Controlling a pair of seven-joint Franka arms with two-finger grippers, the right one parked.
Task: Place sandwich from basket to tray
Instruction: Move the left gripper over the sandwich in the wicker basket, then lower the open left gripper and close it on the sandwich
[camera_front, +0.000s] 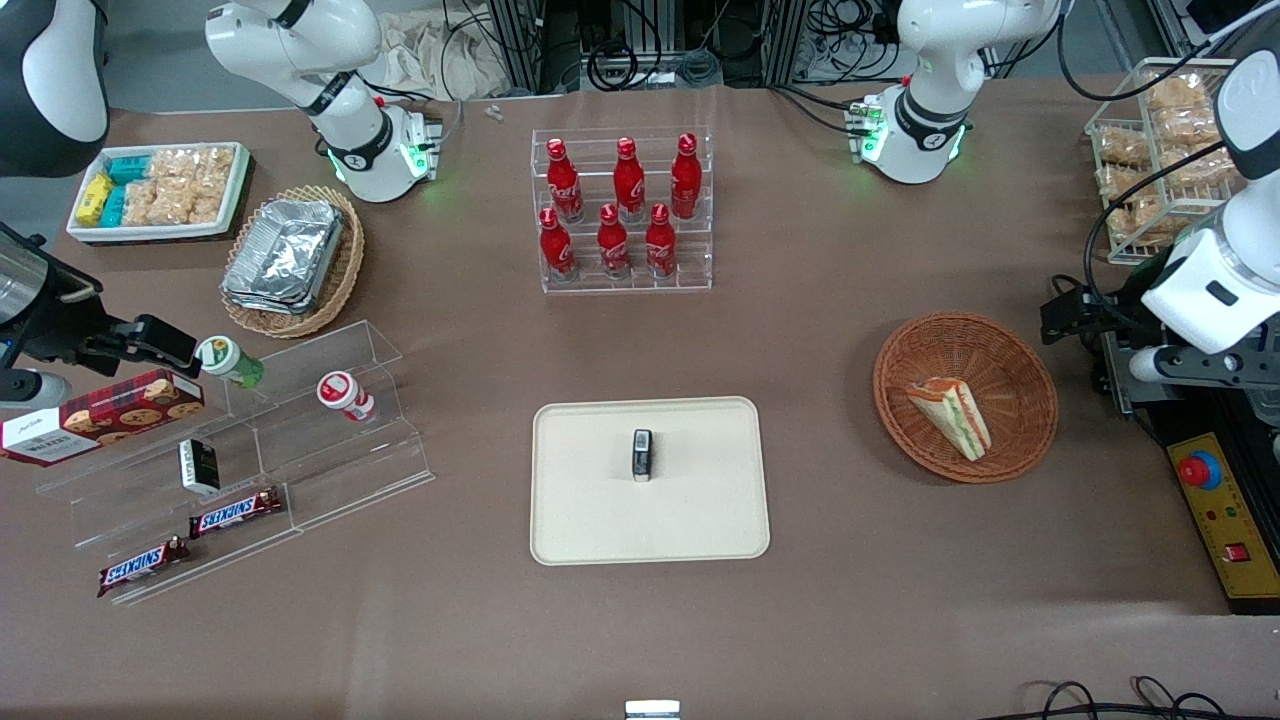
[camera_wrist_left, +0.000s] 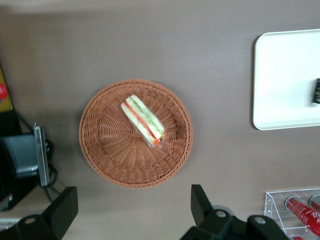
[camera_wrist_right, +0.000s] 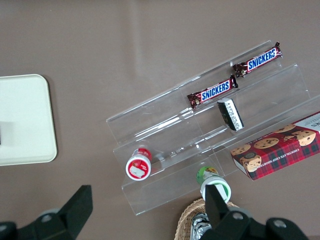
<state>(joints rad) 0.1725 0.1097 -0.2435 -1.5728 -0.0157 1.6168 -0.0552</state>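
Above the reddish-brown basket my hand hovers wide open, holding nothing; the wrapped sandwich lies inside it, well apart from the cream tray on the desk

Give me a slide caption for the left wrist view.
Open gripper high above the sandwich lying in the basket, tray nearby.

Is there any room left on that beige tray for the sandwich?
Yes. The tray holds only a small dark packet mid-tray; bare surface rings it. The sandwich lies in the basket; the open gripper hangs above.
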